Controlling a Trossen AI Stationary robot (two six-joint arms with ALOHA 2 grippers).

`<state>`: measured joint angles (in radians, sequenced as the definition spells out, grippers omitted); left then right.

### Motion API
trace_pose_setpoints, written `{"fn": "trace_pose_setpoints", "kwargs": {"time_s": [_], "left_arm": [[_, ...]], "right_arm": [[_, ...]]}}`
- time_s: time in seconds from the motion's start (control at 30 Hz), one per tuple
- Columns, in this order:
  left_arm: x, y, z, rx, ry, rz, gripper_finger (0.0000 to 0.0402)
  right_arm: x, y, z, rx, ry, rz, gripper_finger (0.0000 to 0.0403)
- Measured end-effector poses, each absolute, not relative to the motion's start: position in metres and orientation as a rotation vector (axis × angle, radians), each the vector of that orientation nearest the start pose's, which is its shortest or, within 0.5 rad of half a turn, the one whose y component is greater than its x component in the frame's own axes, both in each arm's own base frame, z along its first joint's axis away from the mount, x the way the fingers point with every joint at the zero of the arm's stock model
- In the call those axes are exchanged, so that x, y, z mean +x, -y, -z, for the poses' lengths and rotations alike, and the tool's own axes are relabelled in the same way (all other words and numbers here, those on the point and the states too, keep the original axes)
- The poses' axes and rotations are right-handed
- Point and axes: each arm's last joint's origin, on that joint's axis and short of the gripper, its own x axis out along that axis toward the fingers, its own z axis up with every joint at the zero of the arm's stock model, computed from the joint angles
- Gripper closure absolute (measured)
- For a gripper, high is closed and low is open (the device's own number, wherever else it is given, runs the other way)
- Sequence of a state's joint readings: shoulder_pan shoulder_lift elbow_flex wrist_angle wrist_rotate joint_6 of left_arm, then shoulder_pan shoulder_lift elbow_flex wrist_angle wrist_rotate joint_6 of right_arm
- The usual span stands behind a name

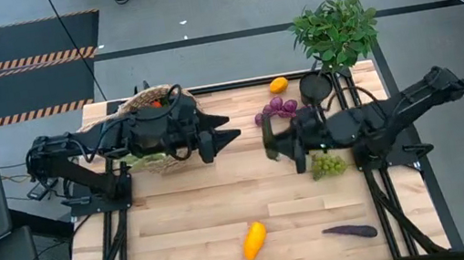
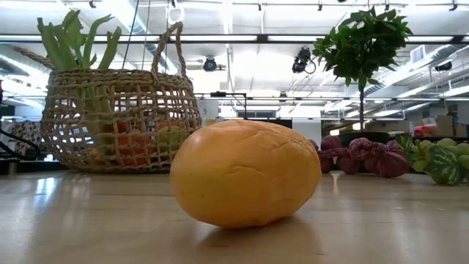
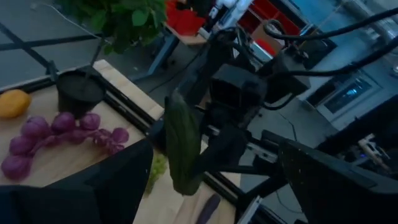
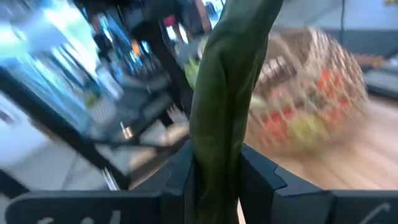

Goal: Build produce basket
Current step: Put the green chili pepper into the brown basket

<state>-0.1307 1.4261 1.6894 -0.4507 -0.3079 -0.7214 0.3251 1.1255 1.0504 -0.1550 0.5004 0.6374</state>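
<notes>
A long dark green toy cucumber [image 4: 227,106] is being gripped between the closed-in fingers of the right gripper [image 1: 270,138], raised above the middle of the light wooden worktop [image 1: 199,218]. The left gripper [image 1: 230,128] is being held wide open and empty, facing it. The round tan woven wicker basket [image 2: 121,110], already holding a leek and other produce, is standing at the far left corner.

You see the wicker basket [image 1: 152,100] at the table's far left holding produce; a green cucumber [image 4: 227,106] stands upright, pinched between the right fingers.
</notes>
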Motion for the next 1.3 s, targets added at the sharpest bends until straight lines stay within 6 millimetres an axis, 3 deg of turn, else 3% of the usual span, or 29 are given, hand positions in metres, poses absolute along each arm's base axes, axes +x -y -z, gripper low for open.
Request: {"fn": "trace_pose_setpoints", "kwargs": {"time_s": [0.17,0.33,0.67,0.83,1.13,1.3], "left_arm": [[0.301,0.029,-0.466,-0.662,-0.077,-0.3,0.0045],[0.321,0.027,-0.452,-0.686,-0.095,-0.34,0.0045],[0.344,0.022,-0.434,-0.681,-0.123,-0.388,0.0055],[0.346,0.022,-0.434,-0.685,-0.107,-0.382,0.011],[0.346,0.022,-0.436,-0.691,-0.091,-0.373,0.0264],[0.346,0.022,-0.435,-0.685,-0.099,-0.377,0.0303]], "right_arm": [[0.259,-0.057,-0.368,0.573,-0.029,0.169,0.0307],[0.273,-0.054,-0.367,0.596,0.045,0.153,0.0307],[0.282,-0.054,-0.367,0.614,0.095,0.126,0.0307],[0.282,-0.054,-0.367,0.614,0.095,0.127,0.0307],[0.282,-0.052,-0.365,0.609,0.074,0.141,0.0306],[0.283,-0.048,-0.363,0.646,0.068,0.158,0.0285]]}}
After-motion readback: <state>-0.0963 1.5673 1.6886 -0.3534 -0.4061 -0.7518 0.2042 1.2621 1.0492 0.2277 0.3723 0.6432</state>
